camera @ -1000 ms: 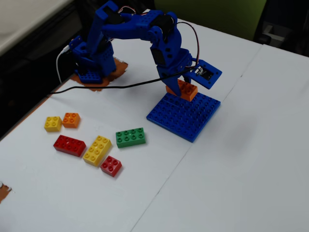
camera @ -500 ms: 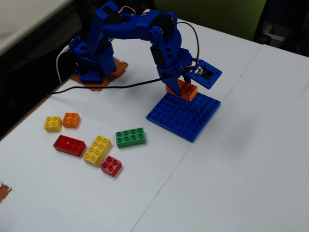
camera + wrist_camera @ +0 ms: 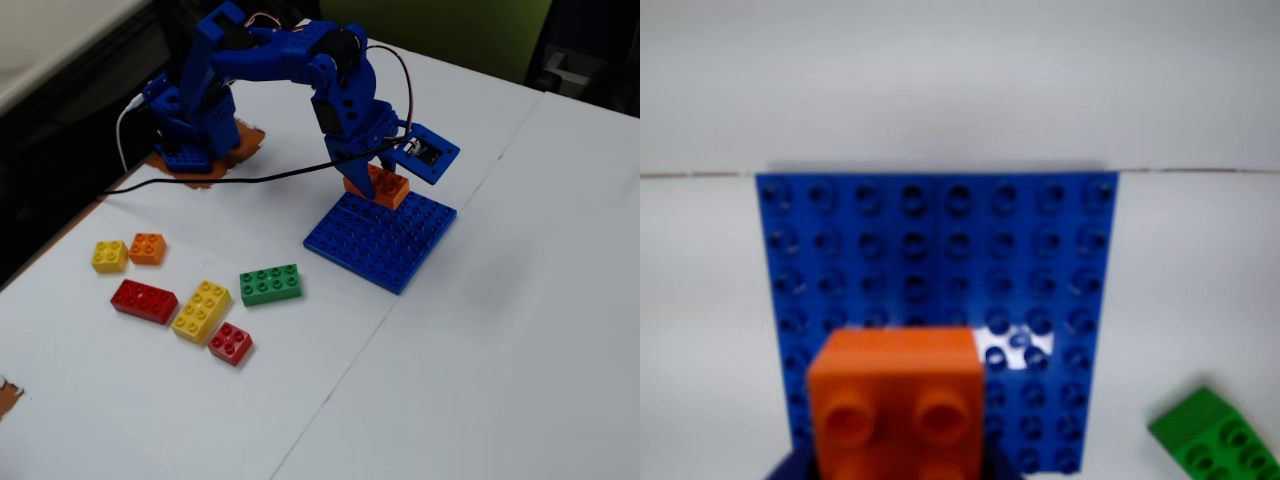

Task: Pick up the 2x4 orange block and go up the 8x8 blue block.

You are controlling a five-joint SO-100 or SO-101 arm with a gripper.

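The 2x4 orange block (image 3: pixel 898 390) fills the bottom middle of the wrist view, studs up, held between my dark blue jaws. My gripper (image 3: pixel 896 462) is shut on it. In the fixed view my gripper (image 3: pixel 375 180) holds the orange block (image 3: pixel 382 187) over the far left edge of the 8x8 blue block (image 3: pixel 385 242). I cannot tell whether the orange block touches the plate. The blue block (image 3: pixel 940 240) lies flat on the white table, just beyond the orange block in the wrist view.
Left of the plate in the fixed view lie a green brick (image 3: pixel 271 284), a yellow 2x4 (image 3: pixel 201 310), a red 2x4 (image 3: pixel 143 300), a red 2x2 (image 3: pixel 230 343), a yellow 2x2 (image 3: pixel 109 255) and an orange 2x2 (image 3: pixel 147 248). The green brick (image 3: pixel 1220 435) shows at the wrist view's lower right.
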